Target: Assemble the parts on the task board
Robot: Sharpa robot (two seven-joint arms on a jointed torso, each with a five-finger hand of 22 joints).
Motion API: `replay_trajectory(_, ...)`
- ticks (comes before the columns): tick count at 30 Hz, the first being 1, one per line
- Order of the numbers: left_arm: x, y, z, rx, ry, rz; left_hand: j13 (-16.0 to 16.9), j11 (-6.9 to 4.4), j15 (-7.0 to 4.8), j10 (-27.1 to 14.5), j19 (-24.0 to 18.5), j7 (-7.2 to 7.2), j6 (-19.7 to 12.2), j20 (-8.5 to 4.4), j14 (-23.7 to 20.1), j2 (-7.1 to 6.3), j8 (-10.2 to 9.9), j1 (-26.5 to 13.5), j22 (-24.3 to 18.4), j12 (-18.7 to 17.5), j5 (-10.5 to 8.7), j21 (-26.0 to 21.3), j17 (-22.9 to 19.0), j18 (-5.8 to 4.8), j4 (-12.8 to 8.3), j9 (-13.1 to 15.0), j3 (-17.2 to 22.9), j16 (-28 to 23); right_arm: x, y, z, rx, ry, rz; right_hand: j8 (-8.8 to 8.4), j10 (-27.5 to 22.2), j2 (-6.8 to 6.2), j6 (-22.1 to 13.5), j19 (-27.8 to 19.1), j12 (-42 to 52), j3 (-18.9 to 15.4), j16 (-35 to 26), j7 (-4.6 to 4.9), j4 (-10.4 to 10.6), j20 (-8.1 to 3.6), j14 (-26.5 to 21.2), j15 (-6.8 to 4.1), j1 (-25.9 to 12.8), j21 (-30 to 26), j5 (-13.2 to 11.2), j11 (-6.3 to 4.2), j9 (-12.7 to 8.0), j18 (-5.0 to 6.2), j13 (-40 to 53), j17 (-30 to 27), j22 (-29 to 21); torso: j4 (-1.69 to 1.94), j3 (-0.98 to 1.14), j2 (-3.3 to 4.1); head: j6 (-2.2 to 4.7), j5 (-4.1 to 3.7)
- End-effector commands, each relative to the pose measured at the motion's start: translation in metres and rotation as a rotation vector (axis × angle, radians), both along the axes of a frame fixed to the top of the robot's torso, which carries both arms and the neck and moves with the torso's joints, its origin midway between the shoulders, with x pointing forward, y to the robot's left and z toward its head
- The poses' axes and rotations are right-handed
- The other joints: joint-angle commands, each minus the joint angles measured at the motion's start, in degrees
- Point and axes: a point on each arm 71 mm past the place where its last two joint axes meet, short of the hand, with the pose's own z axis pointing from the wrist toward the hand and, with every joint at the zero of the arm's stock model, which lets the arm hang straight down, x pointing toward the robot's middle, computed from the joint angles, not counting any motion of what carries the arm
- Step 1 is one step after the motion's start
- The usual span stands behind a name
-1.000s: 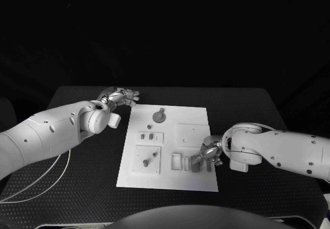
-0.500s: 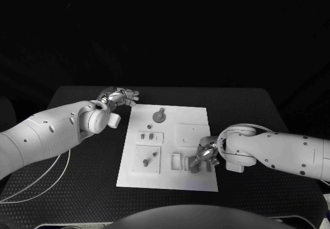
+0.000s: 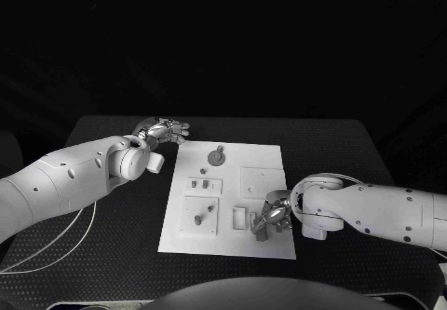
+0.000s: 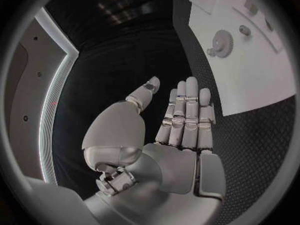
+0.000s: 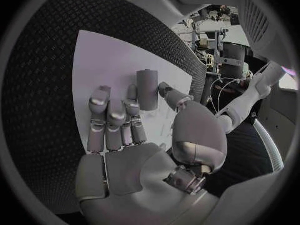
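Fingers of the right hand [image 3: 272, 216] pinch a grey cylindrical part [image 5: 147, 87] over the task board [image 3: 267, 154] near its right edge. Left hand [image 3: 164, 131] hovers spread, holding nothing, by the board's far-left corner.

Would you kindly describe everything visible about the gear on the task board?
The gear is a small grey toothed disc, plastic by its look, lying flat near the far end of the white task board. It has a round hub at its centre, and a small knob sits just beyond it. Neither hand touches it; the left hand hovers off the board's far left corner, fingers apart.
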Motion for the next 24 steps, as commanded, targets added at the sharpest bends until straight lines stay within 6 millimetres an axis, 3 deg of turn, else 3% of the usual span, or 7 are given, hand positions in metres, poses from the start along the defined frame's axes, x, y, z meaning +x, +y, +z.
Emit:
replay_trajectory(1, 0.0, -0.003, 0.001, -0.013, 0.0, -0.015, -0.05, 0.15, 0.35, -0.36, 0.03, -0.01, -0.3, 0.4, -0.01, 0.03, 0.35, -0.46, 0.08, -0.27, -0.05, -0.25, 0.07, 0.58, 0.27, -0.1, -0.12, -0.27, -0.006, -0.001, -0.008, -0.011, 0.03, -0.004, -0.27, -0.19, 0.24, -0.43, -0.02, -0.37, 0.45, -0.19, 0.27, -0.14, 0.42, 0.17, 0.38, -0.23, 0.16, -0.08, -0.11, -0.01, 3.36, -0.1, -0.06, -0.1, -0.02, 0.0, 0.01, 0.0, 0.02)
replay_trajectory(13, 0.0, -0.002, 0.001, -0.011, 0.001, -0.011, -0.06, 0.16, 0.35, -0.37, 0.02, 0.01, -0.32, 0.41, -0.01, 0.06, 0.35, -0.48, 0.12, -0.28, -0.03, -0.27, 0.12, 0.59, 0.29, -0.12, -0.12, -0.32, -0.006, -0.012, -0.007, -0.001, 0.037, -0.042, -0.36, 0.24, 4.95, 0.77, -0.08, -0.38, 3.78, -0.15, 0.06, -3.6, 0.74, 0.48, 0.33, 2.01, 0.46, 0.0, -0.28, -0.01, 3.36, -0.3, -0.22, -0.14, -0.02, 0.0, 0.0, 0.09, 0.12)
replay_trajectory(18, 0.0, -0.001, 0.001, -0.01, 0.002, -0.009, -0.07, 0.16, 0.35, -0.37, 0.02, 0.02, -0.33, 0.41, -0.01, 0.06, 0.36, -0.47, 0.13, -0.28, -0.03, -0.27, 0.14, 0.59, 0.29, -0.12, -0.12, -0.33, -0.001, -0.018, 0.004, 0.007, 0.028, -0.052, -0.4, 0.37, 5.87, 1.27, -0.14, -0.45, 4.81, -0.18, -0.03, -4.32, 0.97, 0.56, 0.3, 1.51, 0.55, 0.0, -0.36, -0.06, 3.36, -0.39, -0.3, -0.17, -0.08, -0.01, 0.0, 0.09, 0.22)
replay_trajectory(24, 0.0, -0.001, 0.0, -0.01, 0.004, -0.01, -0.08, 0.17, 0.35, -0.4, 0.01, 0.02, -0.33, 0.41, -0.01, 0.03, 0.37, -0.45, 0.15, -0.3, -0.02, -0.29, 0.17, 0.6, 0.27, -0.13, -0.12, -0.36, 0.006, -0.022, 0.022, 0.027, 0.011, -0.067, -0.47, 0.52, 5.92, 1.65, -0.08, -0.46, 5.16, -0.17, -0.1, -4.73, 1.14, 0.67, 0.26, 0.62, 0.67, 0.01, -0.42, -0.12, 3.36, -0.45, -0.34, -0.19, -0.09, 0.01, -0.02, 0.2, 0.31)
